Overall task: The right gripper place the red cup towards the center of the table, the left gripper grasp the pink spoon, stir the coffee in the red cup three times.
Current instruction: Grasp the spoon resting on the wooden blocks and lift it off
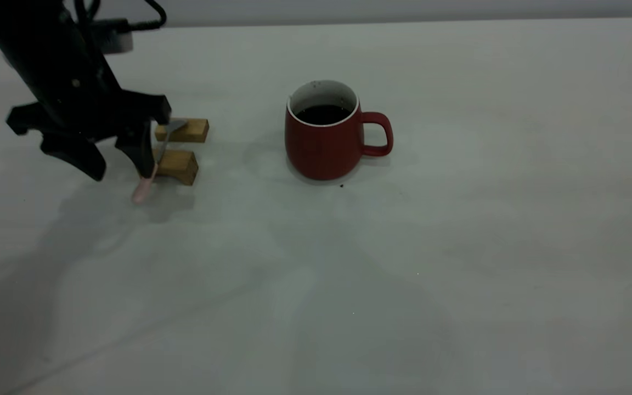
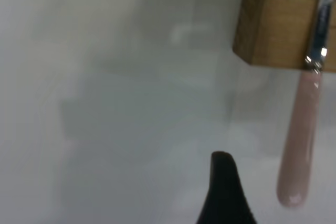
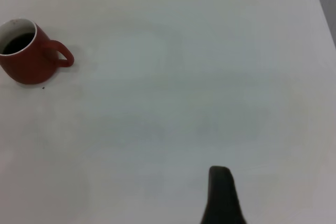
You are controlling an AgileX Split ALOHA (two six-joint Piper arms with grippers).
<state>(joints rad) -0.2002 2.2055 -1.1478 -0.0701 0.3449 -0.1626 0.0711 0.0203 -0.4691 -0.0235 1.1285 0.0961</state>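
Left tool is down over the spoon, fingers spread, one either side of the pink handle, nothing pinched yet. The spoon lies across two wooden blocks, handle tip overhanging toward the tabletop. Close off-centre and it could tip or skid off the blocks. The near finger looks to touch the handle, hard to say. Cup with coffee stands mid-table, well clear. Right tool: open, holding nothing.
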